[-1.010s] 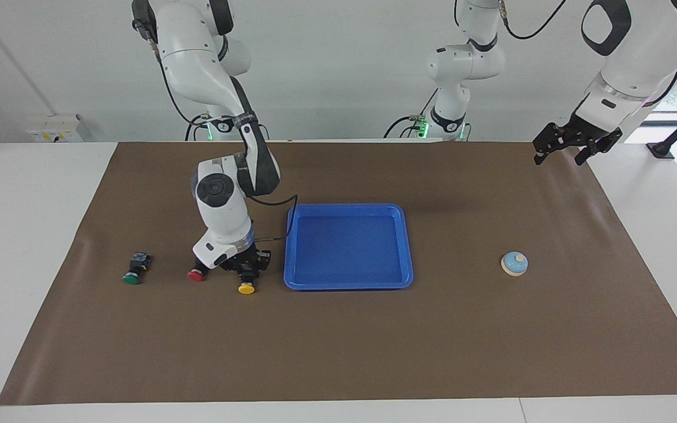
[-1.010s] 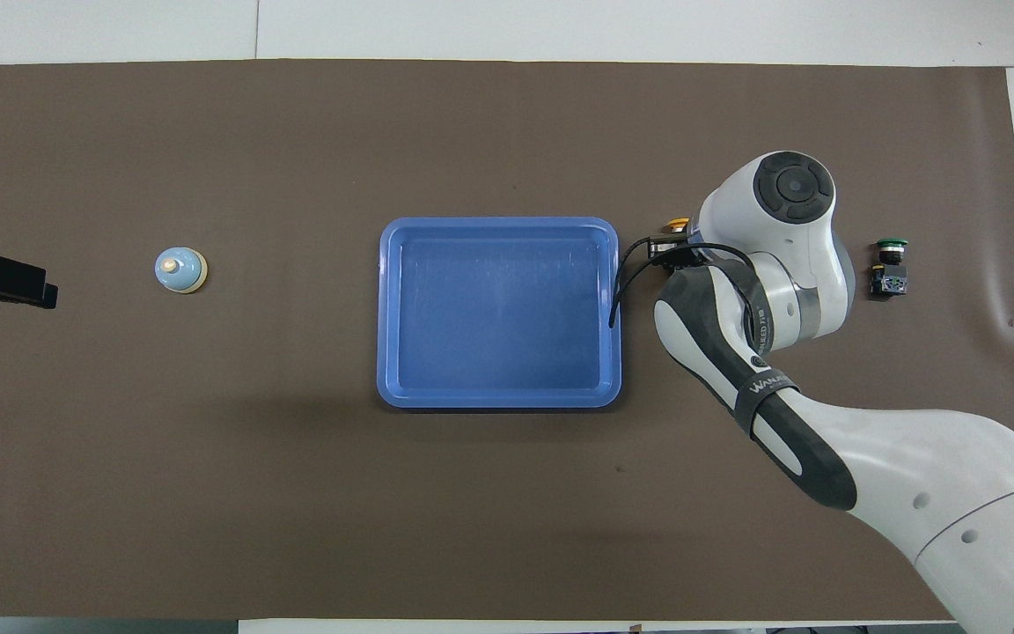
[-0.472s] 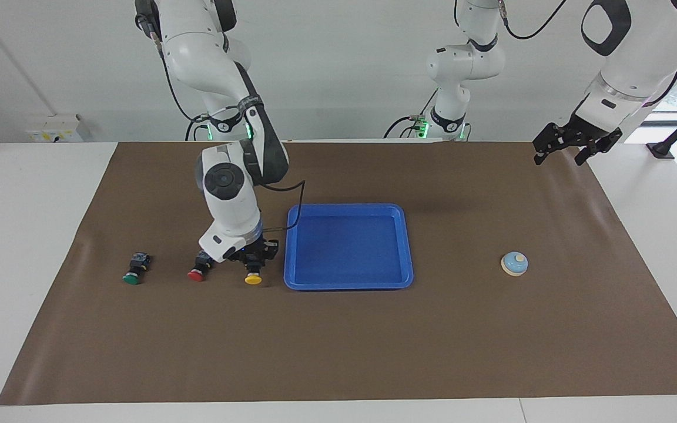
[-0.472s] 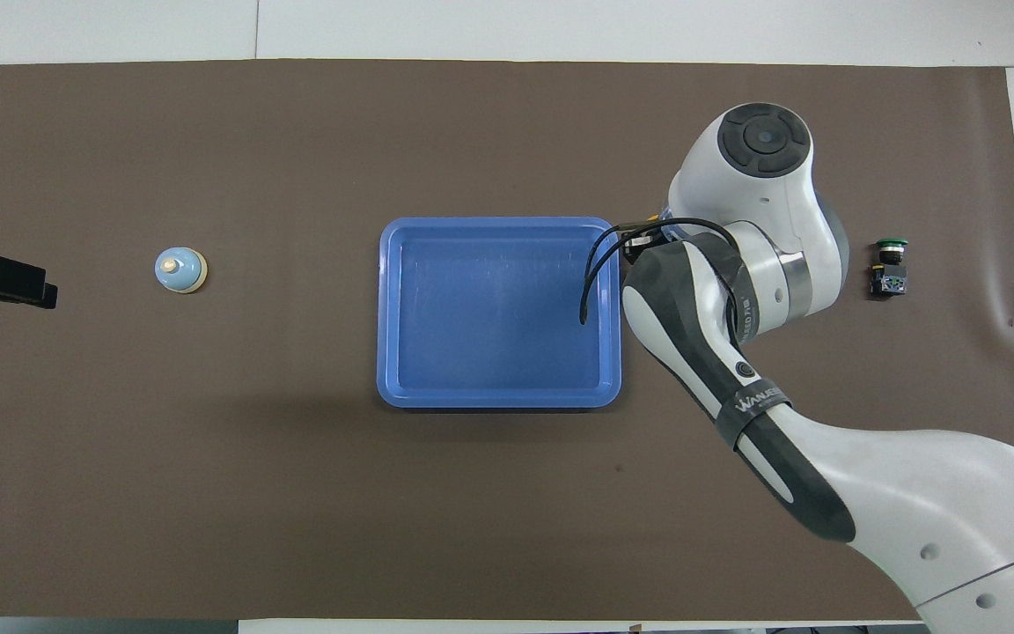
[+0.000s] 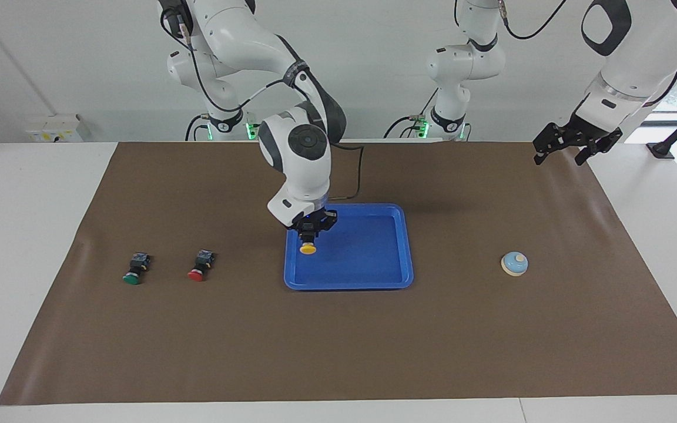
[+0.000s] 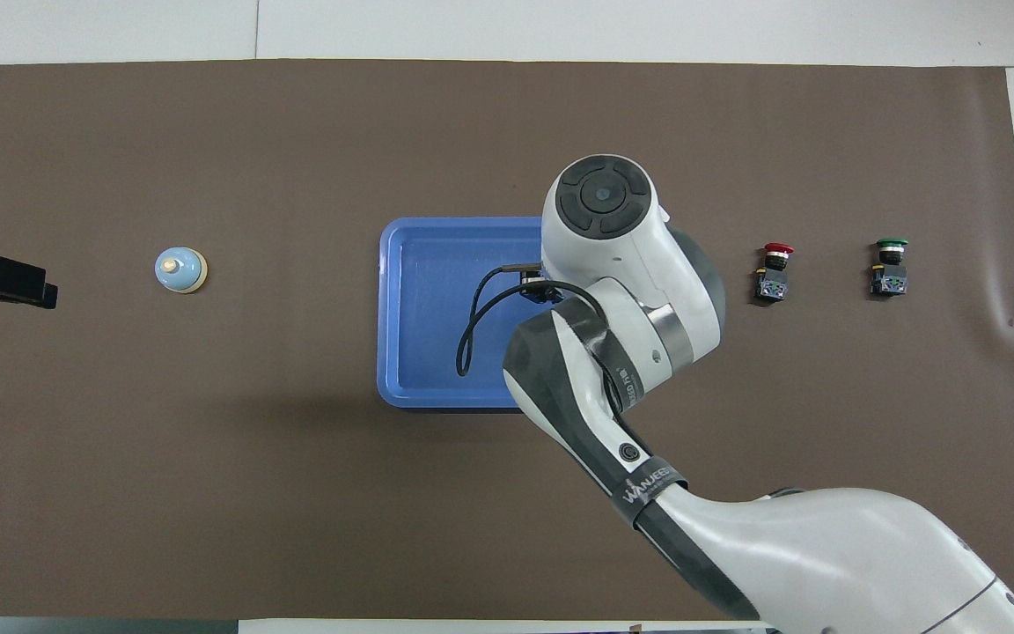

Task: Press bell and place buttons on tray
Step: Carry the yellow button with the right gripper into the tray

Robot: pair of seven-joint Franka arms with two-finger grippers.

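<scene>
- The right gripper (image 5: pixel 309 232), which a second ago sat low on the brown mat (image 5: pixel 338 352) beside the tray (image 5: pixel 374 282), has risen and swung over the tray's end nearest the right arm.
- Its fingers are clamped on the yellow button (image 5: pixel 308 247), which has left the mat with it and now hangs on its side above the tray floor, not resting on it.
- From overhead the right arm's wrist covers the yellow button and part of the tray.
- With the arm gone from that spot, the red button (image 5: pixel 199 266) shows whole; it lies on the mat well apart from the tray, toward the right arm's end of the table, where it lay before.
- The green button (image 5: pixel 134 269) has not moved either; it lies farther from the tray than the red one, on the same line.
- The bell (image 5: pixel 514 263) stands unchanged, well apart from the tray toward the left arm's end.
- The left gripper (image 5: pixel 567 145) waits as before, raised over the mat's end past the bell from the tray, fingers apart and holding nothing.
</scene>
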